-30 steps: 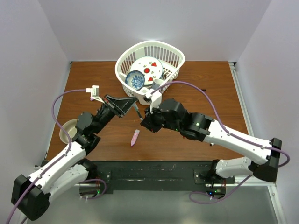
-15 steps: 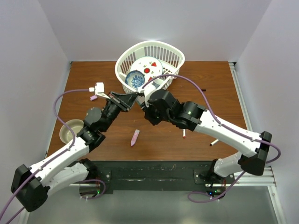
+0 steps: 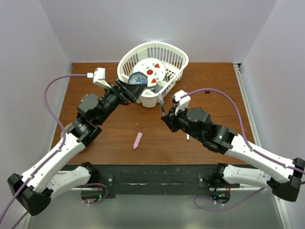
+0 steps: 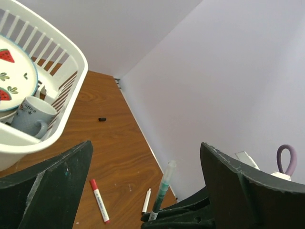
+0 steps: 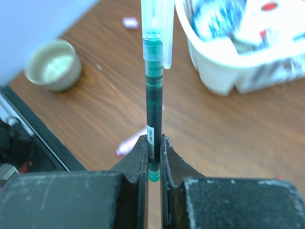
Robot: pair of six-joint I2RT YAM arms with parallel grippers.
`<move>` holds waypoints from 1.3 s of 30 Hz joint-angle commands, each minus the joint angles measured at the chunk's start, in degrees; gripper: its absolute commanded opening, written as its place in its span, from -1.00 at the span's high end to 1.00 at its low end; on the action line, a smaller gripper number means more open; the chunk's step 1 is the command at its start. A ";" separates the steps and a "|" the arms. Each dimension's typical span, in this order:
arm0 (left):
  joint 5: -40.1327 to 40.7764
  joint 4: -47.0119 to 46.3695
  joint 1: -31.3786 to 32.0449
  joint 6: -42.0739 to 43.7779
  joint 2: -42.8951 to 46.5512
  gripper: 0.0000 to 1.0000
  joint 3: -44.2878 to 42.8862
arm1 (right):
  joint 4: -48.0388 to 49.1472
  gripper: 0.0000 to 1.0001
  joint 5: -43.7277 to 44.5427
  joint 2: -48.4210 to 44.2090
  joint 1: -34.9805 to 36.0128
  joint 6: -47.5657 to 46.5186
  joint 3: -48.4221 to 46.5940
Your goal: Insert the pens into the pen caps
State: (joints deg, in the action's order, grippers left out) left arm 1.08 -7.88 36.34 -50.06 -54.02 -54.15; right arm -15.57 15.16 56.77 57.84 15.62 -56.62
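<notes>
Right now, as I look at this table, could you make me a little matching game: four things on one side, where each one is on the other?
Things:
1. green pen
2. mug
3. pink marker
4. bowl

Places:
A. lying flat on the bare table
B. inside the basket
C. clamped upright in the right gripper
D. standing empty near the table's edge

Pairs: 1-C, 2-B, 3-A, 4-D
</notes>
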 commanded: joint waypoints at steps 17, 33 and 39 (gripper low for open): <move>1.81 32.04 -3.03 13.15 -5.91 -1.00 6.07 | -2.80 0.95 -0.40 14.32 -13.98 14.53 14.26; 8.58 33.54 -3.38 14.90 -5.13 -1.00 8.01 | -2.53 0.49 -0.39 28.57 -18.03 18.92 14.17; 11.40 34.42 -3.38 16.92 -6.01 -1.00 6.60 | -5.68 0.34 0.14 26.82 -18.12 19.45 12.68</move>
State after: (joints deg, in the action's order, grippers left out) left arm 9.06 26.28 33.36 -36.27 -60.20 -44.60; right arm -17.54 13.58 84.47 40.01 33.58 -41.89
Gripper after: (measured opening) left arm 0.997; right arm 0.324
